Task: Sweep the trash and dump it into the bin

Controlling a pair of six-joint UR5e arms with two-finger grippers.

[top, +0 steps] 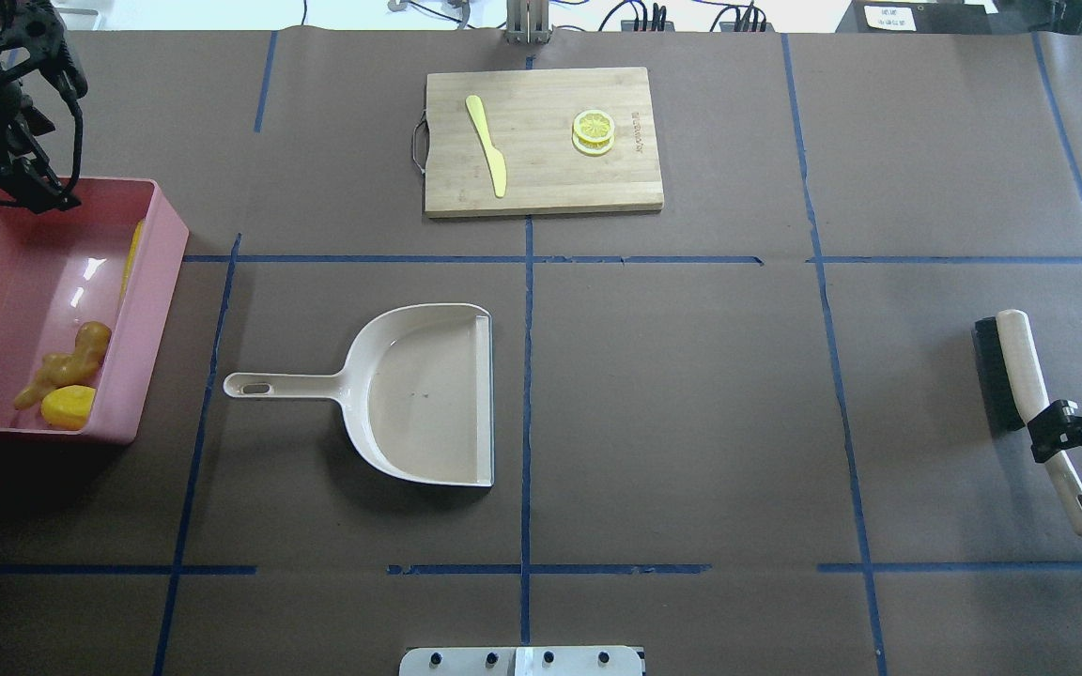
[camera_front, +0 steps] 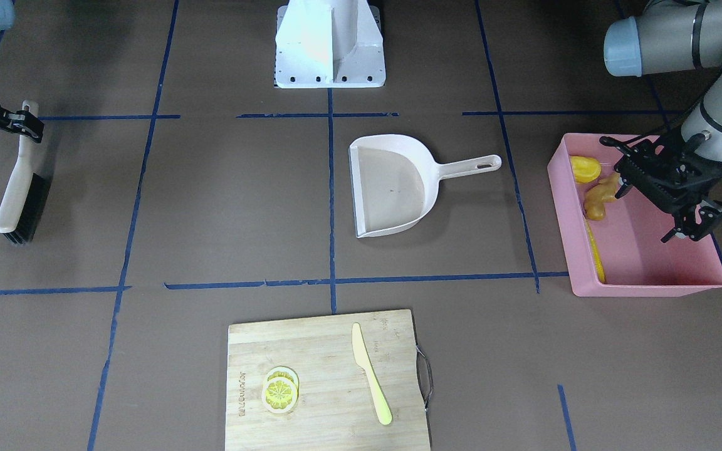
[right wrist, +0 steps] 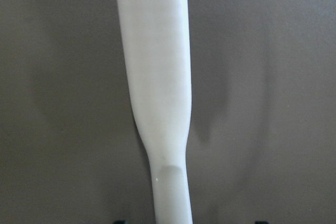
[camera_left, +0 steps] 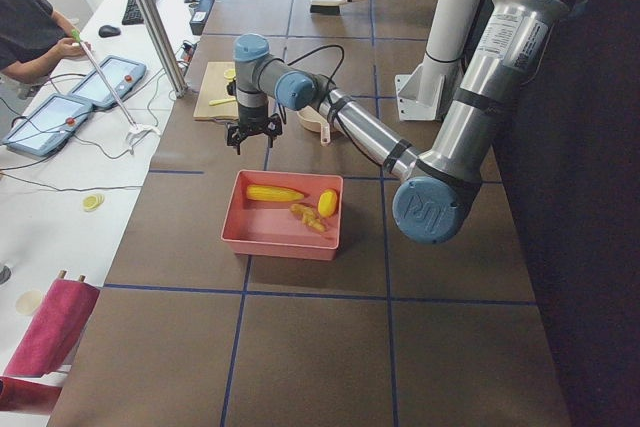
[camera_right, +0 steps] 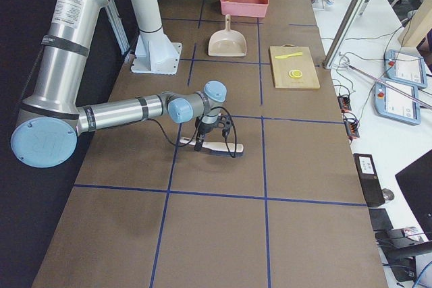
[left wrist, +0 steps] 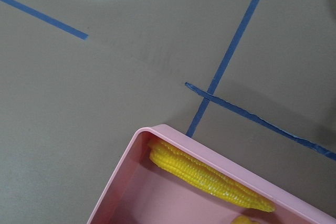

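The pink bin (camera_front: 649,285) holds the trash: a long corn cob (camera_front: 596,250), a yellow oval lump (camera_front: 585,168) and a tan ginger root (camera_front: 599,199). They also show in the overhead view as the corn cob (top: 132,253), the lump (top: 69,406) and the ginger (top: 67,361) in the bin (top: 151,310). My left gripper (camera_front: 696,222) hangs open and empty above the bin. My right gripper (camera_front: 26,122) is open, with its fingers on either side of the white handle of a brush (right wrist: 157,77) that lies on the table (top: 1020,376).
A beige dustpan (top: 428,394) lies empty mid-table, handle toward the bin. A wooden cutting board (top: 541,178) at the far edge carries a pale yellow knife (top: 486,145) and lemon slices (top: 594,130). The robot base (camera_front: 329,44) stands at the near middle.
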